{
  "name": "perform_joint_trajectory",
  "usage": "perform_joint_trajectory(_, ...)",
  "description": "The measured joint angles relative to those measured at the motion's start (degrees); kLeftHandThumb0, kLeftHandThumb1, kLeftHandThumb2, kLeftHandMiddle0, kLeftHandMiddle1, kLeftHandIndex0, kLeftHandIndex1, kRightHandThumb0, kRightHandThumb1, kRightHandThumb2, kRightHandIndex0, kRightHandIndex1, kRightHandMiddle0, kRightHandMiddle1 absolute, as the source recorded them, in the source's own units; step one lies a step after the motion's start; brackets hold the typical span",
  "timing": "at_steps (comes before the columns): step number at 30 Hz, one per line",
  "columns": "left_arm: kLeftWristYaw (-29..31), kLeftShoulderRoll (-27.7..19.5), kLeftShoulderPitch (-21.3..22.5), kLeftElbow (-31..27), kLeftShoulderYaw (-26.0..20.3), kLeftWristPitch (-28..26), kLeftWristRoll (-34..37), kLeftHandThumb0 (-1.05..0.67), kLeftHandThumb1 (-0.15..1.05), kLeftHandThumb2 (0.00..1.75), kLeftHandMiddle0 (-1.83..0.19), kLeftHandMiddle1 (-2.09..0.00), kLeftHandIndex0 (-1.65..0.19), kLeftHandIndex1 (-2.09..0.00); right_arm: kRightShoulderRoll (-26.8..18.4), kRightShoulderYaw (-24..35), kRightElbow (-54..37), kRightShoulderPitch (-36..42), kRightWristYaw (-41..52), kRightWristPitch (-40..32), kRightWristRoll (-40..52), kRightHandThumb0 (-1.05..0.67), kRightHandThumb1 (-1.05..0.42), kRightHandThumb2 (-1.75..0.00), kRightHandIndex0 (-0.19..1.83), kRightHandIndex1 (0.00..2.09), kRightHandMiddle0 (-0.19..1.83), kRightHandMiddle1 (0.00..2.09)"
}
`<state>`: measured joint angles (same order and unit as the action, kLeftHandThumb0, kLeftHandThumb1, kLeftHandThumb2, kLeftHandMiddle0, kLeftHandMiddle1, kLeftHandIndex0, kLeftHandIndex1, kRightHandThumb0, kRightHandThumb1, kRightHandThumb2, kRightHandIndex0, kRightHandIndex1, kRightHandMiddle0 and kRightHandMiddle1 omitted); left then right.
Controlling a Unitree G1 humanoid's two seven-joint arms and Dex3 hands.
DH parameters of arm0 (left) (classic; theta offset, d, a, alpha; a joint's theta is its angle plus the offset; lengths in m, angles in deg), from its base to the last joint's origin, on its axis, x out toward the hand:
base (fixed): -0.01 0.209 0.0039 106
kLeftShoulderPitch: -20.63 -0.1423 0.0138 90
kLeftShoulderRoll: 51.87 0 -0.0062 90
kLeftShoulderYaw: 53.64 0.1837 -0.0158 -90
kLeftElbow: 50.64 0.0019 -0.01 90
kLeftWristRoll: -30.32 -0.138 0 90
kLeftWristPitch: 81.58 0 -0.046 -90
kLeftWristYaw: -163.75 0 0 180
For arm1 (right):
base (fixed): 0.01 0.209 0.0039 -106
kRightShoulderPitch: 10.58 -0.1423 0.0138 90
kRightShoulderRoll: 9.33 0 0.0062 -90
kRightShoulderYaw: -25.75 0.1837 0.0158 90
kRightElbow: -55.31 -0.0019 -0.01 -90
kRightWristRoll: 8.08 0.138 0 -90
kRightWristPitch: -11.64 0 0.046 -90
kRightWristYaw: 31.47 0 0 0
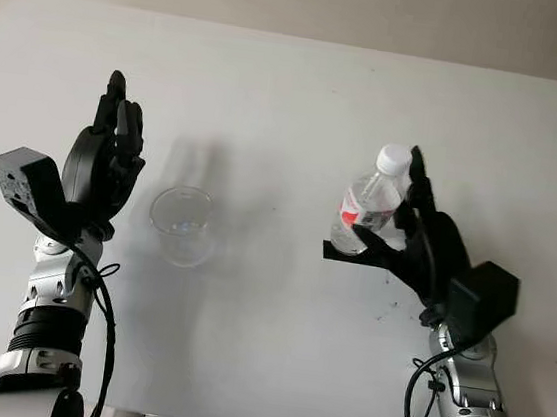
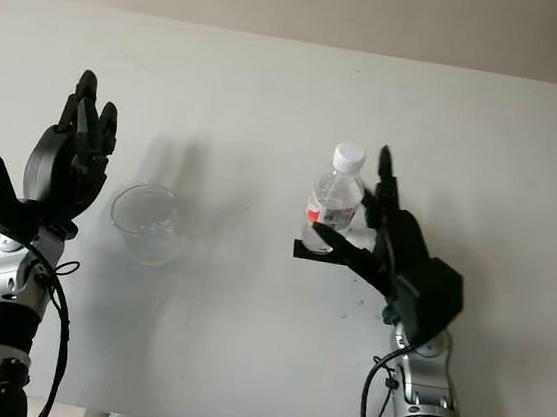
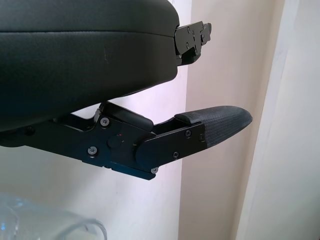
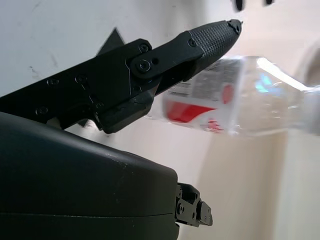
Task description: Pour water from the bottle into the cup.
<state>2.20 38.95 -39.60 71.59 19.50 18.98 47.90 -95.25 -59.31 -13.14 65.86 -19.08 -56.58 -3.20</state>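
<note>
I see the clear plastic bottle at about three o'clock from the middle of the white worktop, white cap on and tilted a little toward one o'clock, its red-and-white label facing me. My right hand has its fingers open beside the bottle's lower body. I cannot tell how much water is inside (the plastic is too clear). The transparent cup stands upright at nine o'clock, looking empty. My left hand hangs open just beside the cup, holding nothing.
</note>
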Motion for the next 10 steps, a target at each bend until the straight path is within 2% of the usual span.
perform_joint_trajectory(10, -0.19, 0.00, 0.05, 0.00, -0.03, 0.31, -0.18, -0.76, 1.05, 0.69, 0.19, 0.00, 0.19, 0.00, 1.30, -0.56, -9.11, 2.81, 2.00, 1.34, 1.40, -0.91, -0.93, -0.05, -0.19, 0.00, -0.19, 0.00)
